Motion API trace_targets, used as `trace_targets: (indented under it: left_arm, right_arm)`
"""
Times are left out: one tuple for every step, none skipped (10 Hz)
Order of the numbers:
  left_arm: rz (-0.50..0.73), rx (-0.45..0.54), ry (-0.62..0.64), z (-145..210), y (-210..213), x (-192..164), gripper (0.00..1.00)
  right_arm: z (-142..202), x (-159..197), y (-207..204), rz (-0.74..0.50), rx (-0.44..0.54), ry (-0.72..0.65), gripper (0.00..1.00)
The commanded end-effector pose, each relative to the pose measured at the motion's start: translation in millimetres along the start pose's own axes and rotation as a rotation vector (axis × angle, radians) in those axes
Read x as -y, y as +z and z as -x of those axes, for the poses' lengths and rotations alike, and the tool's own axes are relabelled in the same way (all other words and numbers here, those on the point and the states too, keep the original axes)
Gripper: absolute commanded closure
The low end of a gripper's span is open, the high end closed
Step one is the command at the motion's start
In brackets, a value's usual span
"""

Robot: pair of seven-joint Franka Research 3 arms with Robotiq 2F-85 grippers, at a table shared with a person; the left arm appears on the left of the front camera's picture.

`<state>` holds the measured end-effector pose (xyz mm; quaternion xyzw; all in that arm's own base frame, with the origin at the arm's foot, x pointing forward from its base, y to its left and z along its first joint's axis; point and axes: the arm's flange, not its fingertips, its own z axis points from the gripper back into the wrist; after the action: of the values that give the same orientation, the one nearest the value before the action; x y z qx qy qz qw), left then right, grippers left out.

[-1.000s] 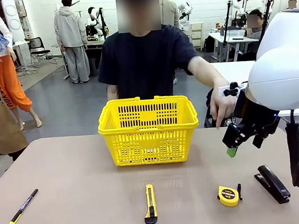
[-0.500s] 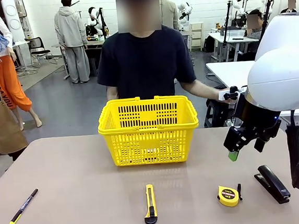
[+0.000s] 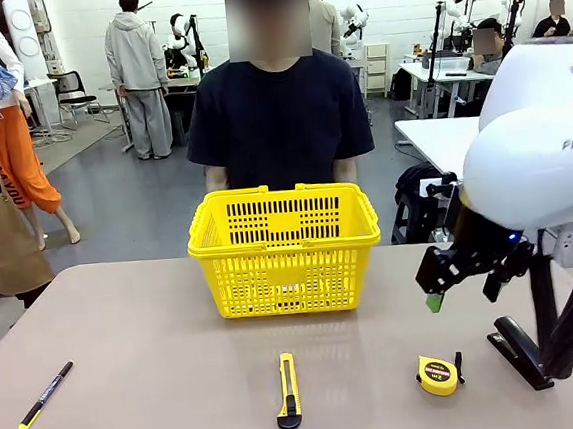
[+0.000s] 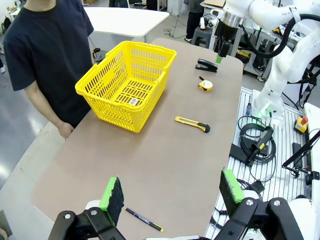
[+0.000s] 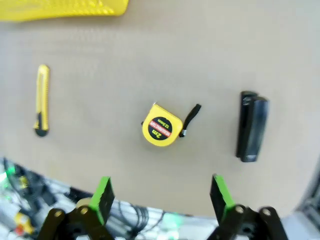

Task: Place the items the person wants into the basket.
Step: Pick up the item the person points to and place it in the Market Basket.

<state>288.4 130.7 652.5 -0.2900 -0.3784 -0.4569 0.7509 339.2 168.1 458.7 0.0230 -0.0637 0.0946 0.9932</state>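
The yellow basket [image 3: 285,250] stands at the table's far middle, in front of the person [image 3: 276,115] in a dark T-shirt, whose arms hang down behind it. A yellow-and-black utility knife [image 3: 288,390] lies near the front centre. To its right rests a round yellow tape measure [image 3: 437,374]. My right gripper [image 3: 462,294] hovers open above the table, just beyond and right of the tape measure. Seen from the right wrist, the tape measure [image 5: 161,125] sits centred ahead of the open right gripper [image 5: 161,187], with the knife [image 5: 42,100] off to the left. My left gripper [image 4: 171,190] is open and holds nothing.
A black stapler [image 3: 519,352] lies right of the tape measure, partly behind my right arm. At the front left lies a thin black pen with a yellow tip [image 3: 44,395]. Bare tabletop spreads between the basket and the front row of tools.
The person's outstretched arm at the right has drawn back behind the basket. My right gripper has shifted slightly left and lower, toward the tape measure.
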Motion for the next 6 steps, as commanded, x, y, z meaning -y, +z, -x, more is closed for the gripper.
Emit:
trace_targets:
  left_arm:
    - [0.007,0.019,-0.022,1,1,0,0.0]
    - [0.007,0.019,-0.022,1,1,0,0.0]
    - [0.007,0.019,-0.022,1,1,0,0.0]
    - [0.007,0.019,-0.022,1,1,0,0.0]
    - [0.007,0.019,-0.022,1,1,0,0.0]
    - [0.007,0.019,-0.022,1,1,0,0.0]
  right_arm:
    - [-1,-24,-29,0.022,0.012,-0.158,0.0]
    - [-1,-33,-43,0.062,-0.03,-0.195,0.0]
    - [-1,-39,-55,0.075,-0.046,-0.226,0.0]
    - [-1,-43,-67,0.078,-0.062,-0.23,0.0]
    - [-1,-44,-77,0.069,-0.056,-0.233,0.0]
    - [-1,-43,-87,0.056,-0.061,-0.234,0.0]
